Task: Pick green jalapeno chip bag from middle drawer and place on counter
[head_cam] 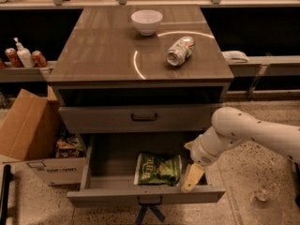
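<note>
The green jalapeno chip bag (158, 168) lies flat in the open middle drawer (96, 196), right of its centre, white lettering facing up. My gripper (192, 178) hangs from the white arm that reaches in from the right. Its pale fingers point down over the drawer's right part, just right of the bag and above the front wall. It holds nothing. The brown-grey counter (103, 50) is the cabinet top above the drawers.
On the counter stand a white bowl (146, 21) and a can lying on its side (180, 50). Above the open drawer is a shut drawer with a black bar handle (144, 118). A cardboard box (28, 128) with dark snack packets (69, 146) stands at the left.
</note>
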You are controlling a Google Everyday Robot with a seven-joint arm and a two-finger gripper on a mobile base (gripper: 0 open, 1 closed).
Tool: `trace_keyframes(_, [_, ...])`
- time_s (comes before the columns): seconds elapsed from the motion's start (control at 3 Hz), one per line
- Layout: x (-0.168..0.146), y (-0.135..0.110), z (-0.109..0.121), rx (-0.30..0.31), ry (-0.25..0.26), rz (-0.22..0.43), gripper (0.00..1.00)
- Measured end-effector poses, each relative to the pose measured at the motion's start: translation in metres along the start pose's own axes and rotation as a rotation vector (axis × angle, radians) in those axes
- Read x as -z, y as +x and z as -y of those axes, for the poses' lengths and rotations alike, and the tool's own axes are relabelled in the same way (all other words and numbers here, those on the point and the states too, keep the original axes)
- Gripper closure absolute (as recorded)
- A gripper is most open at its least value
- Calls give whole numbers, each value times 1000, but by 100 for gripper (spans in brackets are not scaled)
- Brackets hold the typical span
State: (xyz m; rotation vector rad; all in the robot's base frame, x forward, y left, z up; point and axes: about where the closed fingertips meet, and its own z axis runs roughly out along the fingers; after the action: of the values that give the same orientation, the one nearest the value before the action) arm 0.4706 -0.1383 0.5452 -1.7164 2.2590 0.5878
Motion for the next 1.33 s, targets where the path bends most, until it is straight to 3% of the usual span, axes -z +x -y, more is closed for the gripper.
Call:
trace_keyframes(0.33, [-34,-9,23,9,11,44,0])
trace_keyframes(0.67, [-59,-1,53,-34,35,77,0])
trace_keyframes(1.33, [-110,9,80,-80,26,69,0])
